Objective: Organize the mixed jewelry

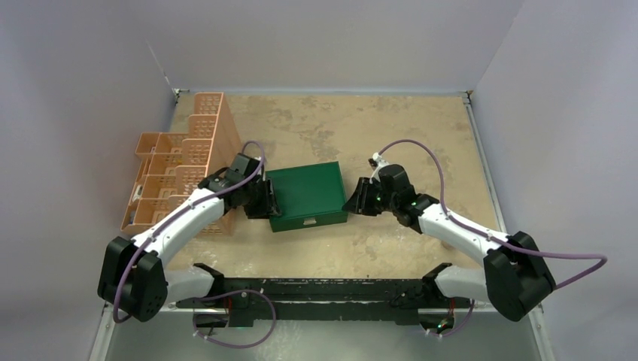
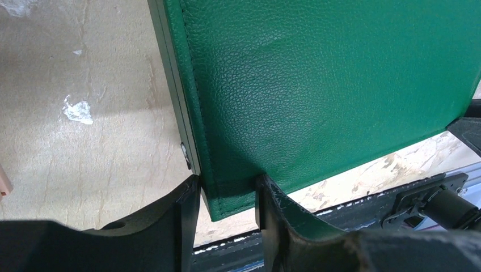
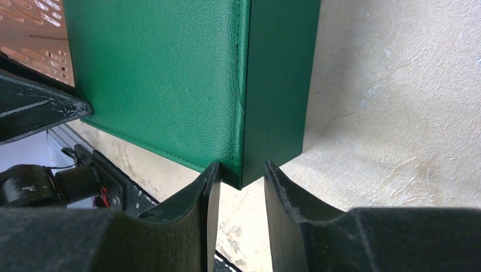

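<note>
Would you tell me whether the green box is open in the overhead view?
No, the green box lies shut, its flat lid covering the whole top.

Left claw (image 2: 226,195) and right claw (image 3: 241,175) face inward, each clamped partway shut.

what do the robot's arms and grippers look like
The left arm and right arm both have white links with bulky black joints and bases. A thin purple cable loops along each. The left gripper and right gripper are black, each with two flat, tapered, scuffed fingers.
</note>
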`<control>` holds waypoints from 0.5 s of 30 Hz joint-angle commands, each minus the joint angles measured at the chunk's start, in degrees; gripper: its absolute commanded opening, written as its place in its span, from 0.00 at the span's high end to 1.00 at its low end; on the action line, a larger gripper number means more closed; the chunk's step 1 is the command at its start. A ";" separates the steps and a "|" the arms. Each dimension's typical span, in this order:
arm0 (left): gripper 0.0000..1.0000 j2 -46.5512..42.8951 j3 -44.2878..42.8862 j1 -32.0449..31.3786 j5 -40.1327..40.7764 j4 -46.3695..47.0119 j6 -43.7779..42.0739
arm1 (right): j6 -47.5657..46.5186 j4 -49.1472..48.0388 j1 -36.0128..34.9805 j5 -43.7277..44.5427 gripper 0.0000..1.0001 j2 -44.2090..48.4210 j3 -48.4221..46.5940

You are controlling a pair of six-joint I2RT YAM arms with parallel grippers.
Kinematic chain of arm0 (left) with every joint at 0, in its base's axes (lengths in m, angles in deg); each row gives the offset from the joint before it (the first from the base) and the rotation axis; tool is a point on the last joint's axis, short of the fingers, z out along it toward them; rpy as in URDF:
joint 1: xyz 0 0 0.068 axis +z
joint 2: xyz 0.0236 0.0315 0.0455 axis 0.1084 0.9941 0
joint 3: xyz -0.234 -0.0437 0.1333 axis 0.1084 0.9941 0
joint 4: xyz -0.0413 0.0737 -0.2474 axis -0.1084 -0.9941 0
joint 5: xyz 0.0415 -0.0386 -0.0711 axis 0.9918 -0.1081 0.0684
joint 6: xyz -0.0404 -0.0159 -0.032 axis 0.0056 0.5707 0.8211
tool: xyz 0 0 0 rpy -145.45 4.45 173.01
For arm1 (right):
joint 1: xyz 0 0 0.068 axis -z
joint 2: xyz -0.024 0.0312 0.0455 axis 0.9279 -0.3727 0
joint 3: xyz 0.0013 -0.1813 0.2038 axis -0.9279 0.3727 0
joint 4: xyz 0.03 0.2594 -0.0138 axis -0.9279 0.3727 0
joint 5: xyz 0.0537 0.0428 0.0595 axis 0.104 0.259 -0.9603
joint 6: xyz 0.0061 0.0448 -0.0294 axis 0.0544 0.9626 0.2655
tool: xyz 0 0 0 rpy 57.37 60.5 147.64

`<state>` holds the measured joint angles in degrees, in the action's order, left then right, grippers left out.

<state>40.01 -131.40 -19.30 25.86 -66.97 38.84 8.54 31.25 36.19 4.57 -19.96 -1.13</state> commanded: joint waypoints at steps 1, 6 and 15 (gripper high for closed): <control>0.62 1.65 -0.44 -0.15 4.34 -2.39 -0.79 | -0.90 4.40 -0.16 7.30 0.65 -1.11 -0.75; 0.59 -3.31 -9.22 -0.15 7.07 -2.79 -4.19 | -1.83 6.48 -0.16 9.12 0.57 5.68 -9.34; 0.40 -17.26 -25.52 -0.15 11.99 -2.01 -13.43 | -10.29 10.17 -0.14 29.93 0.34 19.42 -21.25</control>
<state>28.64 -149.17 -19.56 34.01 -70.07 31.43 4.08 39.27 35.91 21.86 -5.36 -16.39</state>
